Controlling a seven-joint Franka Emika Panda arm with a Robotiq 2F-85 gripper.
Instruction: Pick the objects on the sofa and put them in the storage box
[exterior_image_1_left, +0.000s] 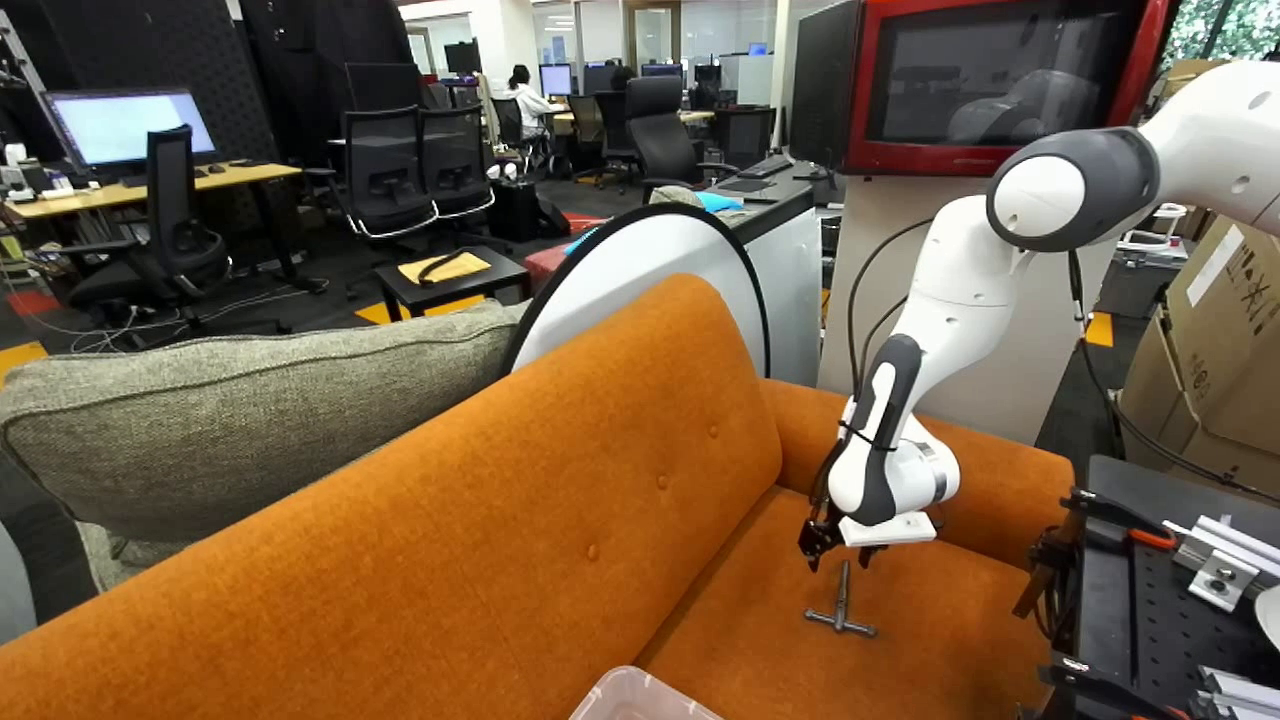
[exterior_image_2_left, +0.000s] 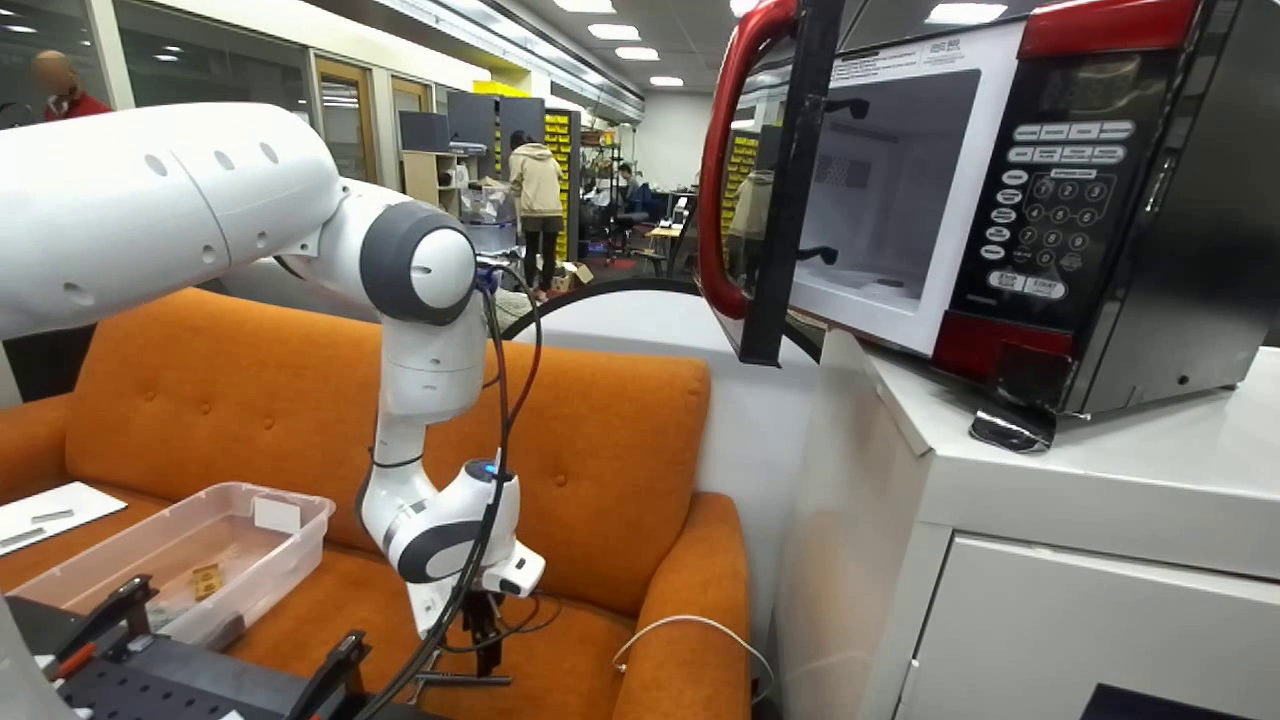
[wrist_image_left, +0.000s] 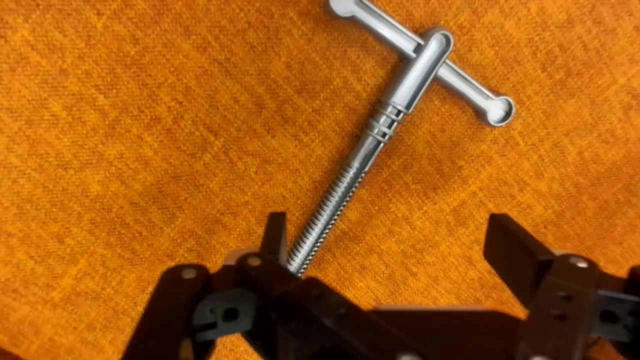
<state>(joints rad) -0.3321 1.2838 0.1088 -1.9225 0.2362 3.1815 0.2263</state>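
Picking seems in hand: the spread gripper (wrist_image_left: 389, 236) should straddle the T-shaped screw (wrist_image_left: 366, 150) right of the storage box (exterior_image_2_left: 285, 572).

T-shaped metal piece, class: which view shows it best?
Wrist view: the T-shaped metal piece looks large, its thread clear, though the gripper hides its lower end. Both exterior views show it small, on the sofa.

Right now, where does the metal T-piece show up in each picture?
In an exterior view: the T-piece is low, right of centre, below the hand.
In an exterior view: the T-piece is near the bottom edge, left of centre.
Wrist view: the T-piece slants down leftward from near the top edge, its lower end hidden by the hand.
Shared landmark: the orange sofa under it.
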